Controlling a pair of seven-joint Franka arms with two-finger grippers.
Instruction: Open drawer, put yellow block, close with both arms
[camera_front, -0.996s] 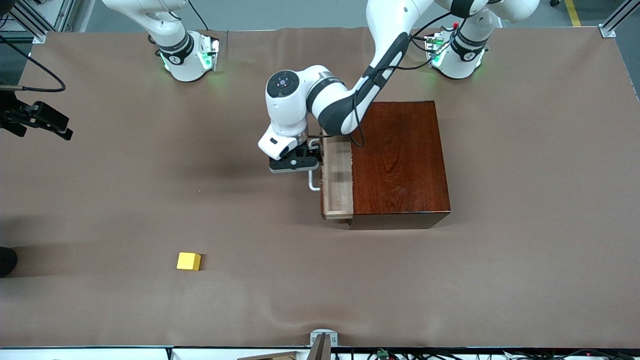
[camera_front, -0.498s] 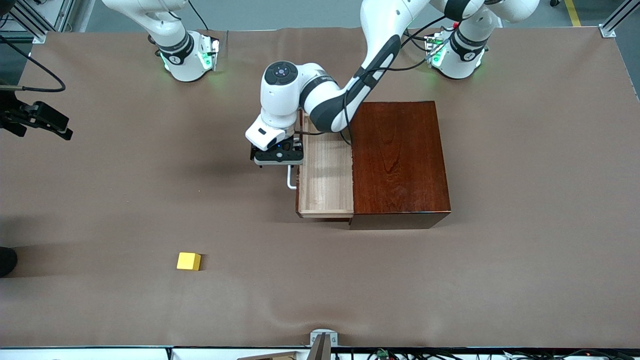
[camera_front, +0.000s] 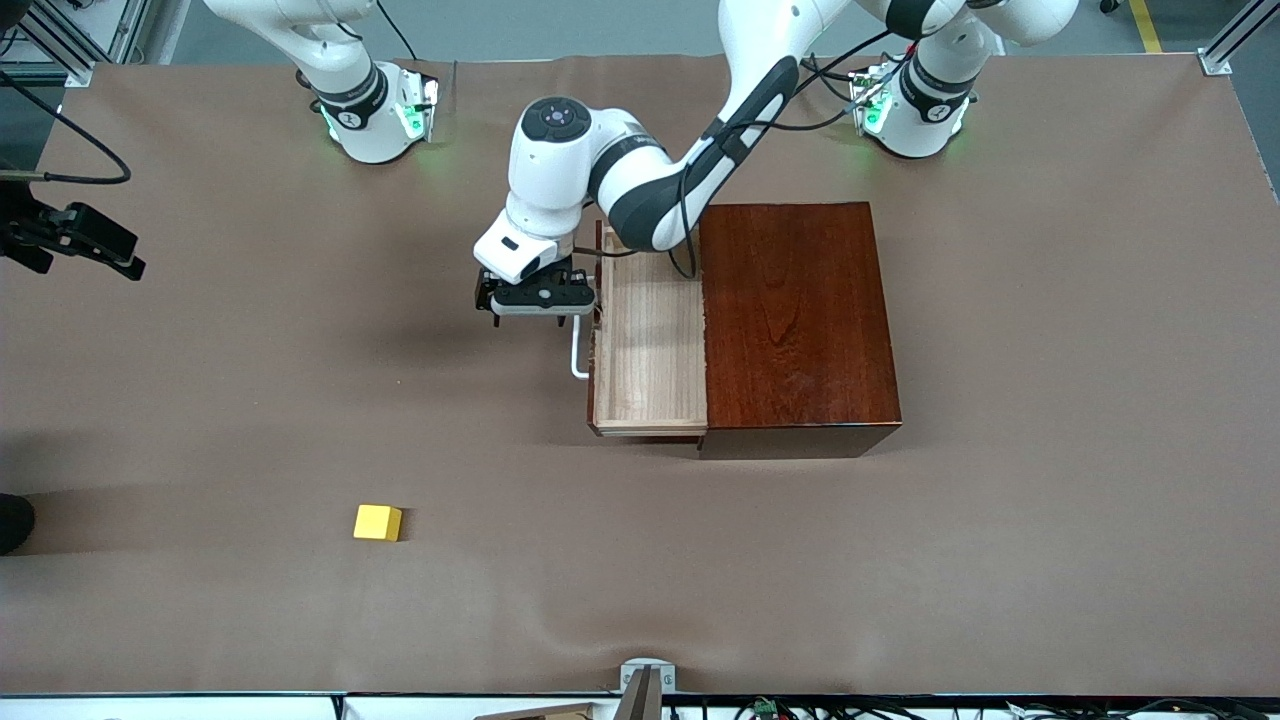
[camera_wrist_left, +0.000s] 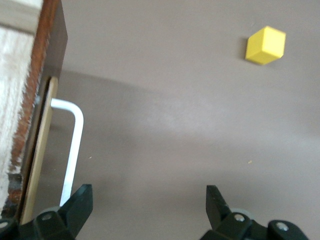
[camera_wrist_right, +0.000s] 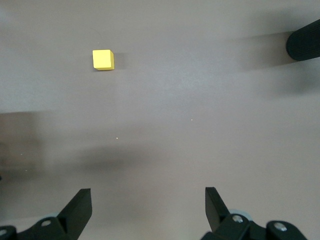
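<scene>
Brown, matte cloth with faint wrinkles covers my bench (camera_front: 1050, 520) from end to end. On it sits the wooden box (camera_front: 795, 320), a blocky thing of glossy mahogany with visible grain on its flat top. Out of its side facing the right arm's end slides the drawer (camera_front: 650, 350), pulled well out: a shallow rectangular tray lined in pale, streaky raw wood, with a thin dark reddish-brown front. From that front juts the handle (camera_wrist_left: 72, 145), a smooth white U-shaped loop of round bar.

My left claw (camera_front: 535, 298) hangs just beside the handle, above the bench cloth in front of the drawer. Its black fingers (camera_wrist_left: 80, 205) are spread wide; one tip sits close against the loop, but nothing is pinched between them.

My right claw (camera_wrist_right: 147, 205) waits over bare bench at the right arm's end, fingers likewise spread and holding nothing.

Smallest is the yellow block (camera_front: 377, 522), a plain bright cube with crisp edges, resting alone on the cloth, well apart from the drawer and nearer to the front camera.
</scene>
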